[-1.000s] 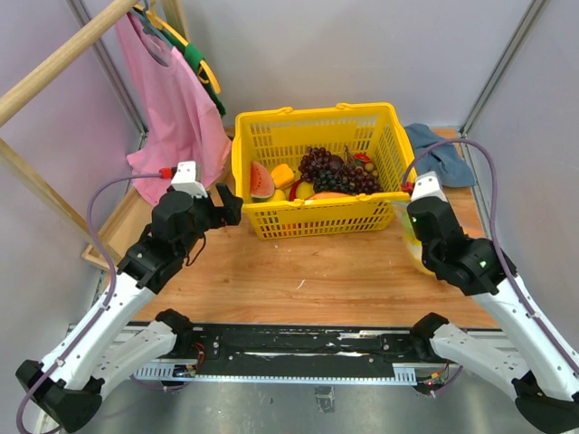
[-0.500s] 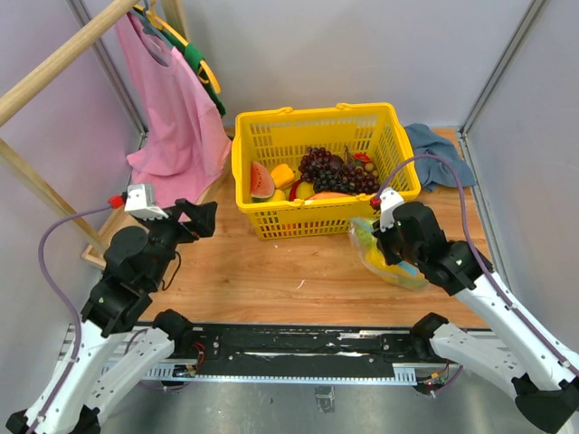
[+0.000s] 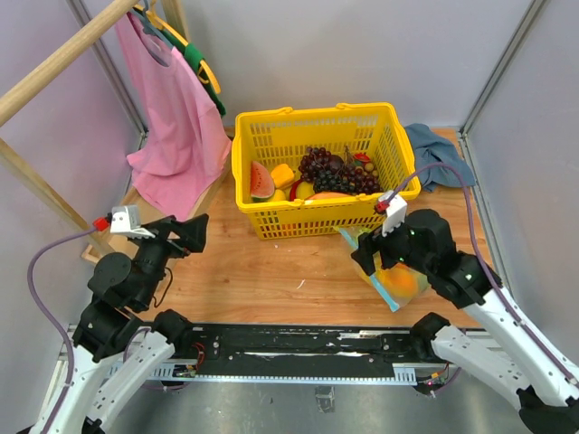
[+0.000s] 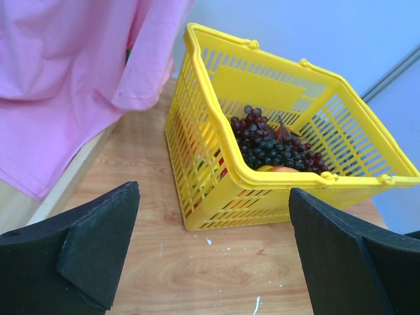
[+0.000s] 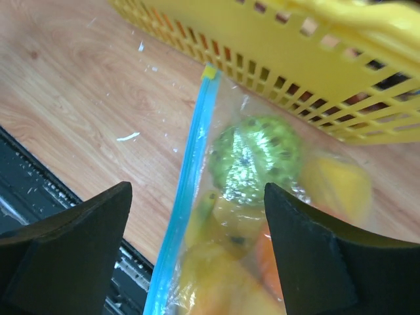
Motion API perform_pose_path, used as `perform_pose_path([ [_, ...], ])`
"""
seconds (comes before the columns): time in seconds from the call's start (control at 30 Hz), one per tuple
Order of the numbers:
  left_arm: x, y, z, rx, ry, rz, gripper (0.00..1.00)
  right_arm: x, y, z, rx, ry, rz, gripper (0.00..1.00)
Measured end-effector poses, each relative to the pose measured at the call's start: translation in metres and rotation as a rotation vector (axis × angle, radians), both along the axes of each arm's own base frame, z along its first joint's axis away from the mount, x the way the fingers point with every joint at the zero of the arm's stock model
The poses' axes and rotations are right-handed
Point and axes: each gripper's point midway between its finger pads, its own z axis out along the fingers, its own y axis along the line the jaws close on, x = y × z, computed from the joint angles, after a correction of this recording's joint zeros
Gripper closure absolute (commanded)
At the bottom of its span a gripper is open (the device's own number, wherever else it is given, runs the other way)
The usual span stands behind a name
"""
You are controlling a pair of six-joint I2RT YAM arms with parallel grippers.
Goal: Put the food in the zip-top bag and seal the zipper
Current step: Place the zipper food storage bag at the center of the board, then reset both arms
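Since both grippers stand wide with nothing clamped, the zip-top bag (image 3: 400, 282) lies loose on the table (image 3: 271, 271), lower right of centre in the top view.

Table fills the middle of the frame. Pink garment (image 3: 172, 117) hangs upper left. Yellow basket (image 3: 317, 221) sits mid-frame with grapes (image 3: 335, 167) inside. Bag sits just in front of the basket's right front corner. Right gripper (image 5: 197, 210) is over the bag, fingers spread either side of the blue strip. Left gripper (image 4: 213, 223) is at lower left of the top view, facing the basket, well apart from the bag. Food is inside the bag: bumpy green fruit (image 5: 256, 154), yellow fruit (image 5: 338, 187), orange fruit (image 5: 269, 259). Zipper (image 5: 190, 170) runs along the bag's left edge, top end just beside the basket wall. Cannot tell whether it is sealed.
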Motion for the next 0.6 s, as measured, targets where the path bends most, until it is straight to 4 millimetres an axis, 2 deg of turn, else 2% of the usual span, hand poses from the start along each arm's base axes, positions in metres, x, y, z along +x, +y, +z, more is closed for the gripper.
perform_pose_path([
  [0.07,-0.003,0.002,-0.001,-0.003,0.0,0.001,0.01,0.001,-0.007,0.014,0.016,-0.059,-0.022,0.0],
  [0.27,-0.007,0.004,-0.007,-0.014,0.007,0.002,0.01,0.001,-0.044,0.06,0.052,-0.27,-0.162,0.02],
  [0.4,-0.011,0.005,-0.012,-0.027,0.002,0.002,0.01,0.0,-0.076,0.077,0.054,-0.37,-0.298,0.02],
  [0.6,-0.015,0.009,-0.014,-0.042,-0.025,0.006,0.01,-0.006,-0.119,0.09,0.069,-0.47,-0.485,0.02],
])
